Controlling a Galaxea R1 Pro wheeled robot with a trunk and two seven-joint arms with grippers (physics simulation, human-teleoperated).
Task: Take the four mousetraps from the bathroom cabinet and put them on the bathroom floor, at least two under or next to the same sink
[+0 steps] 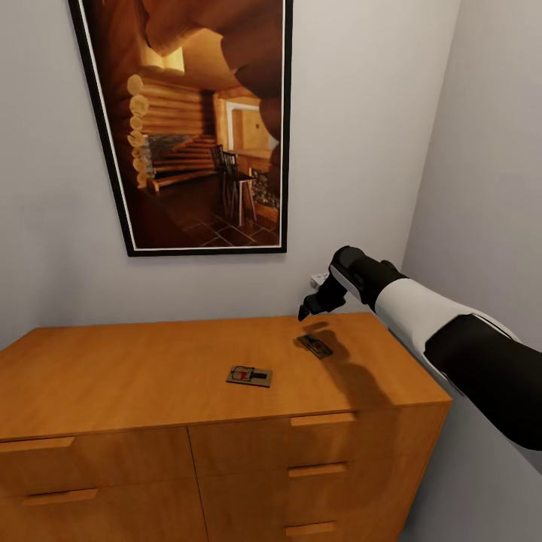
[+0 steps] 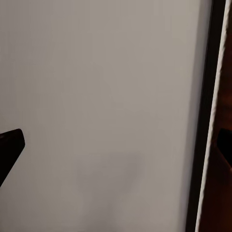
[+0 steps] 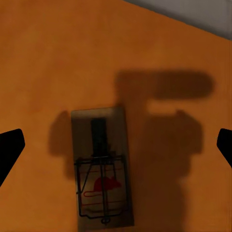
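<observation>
Right gripper spread wide, empty, hovering directly above mousetrap on cabinet top.

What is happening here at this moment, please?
The robot's right gripper hovers open above a mousetrap lying near the right back part of the cabinet top, not yet touching it. The right wrist view shows this trap between the spread fingertips, in the arm's shadow. A second mousetrap lies nearer the front edge, untouched. A log-cabin picture hangs on the wall above. The left wrist view faces the wall beside the picture's frame.
</observation>
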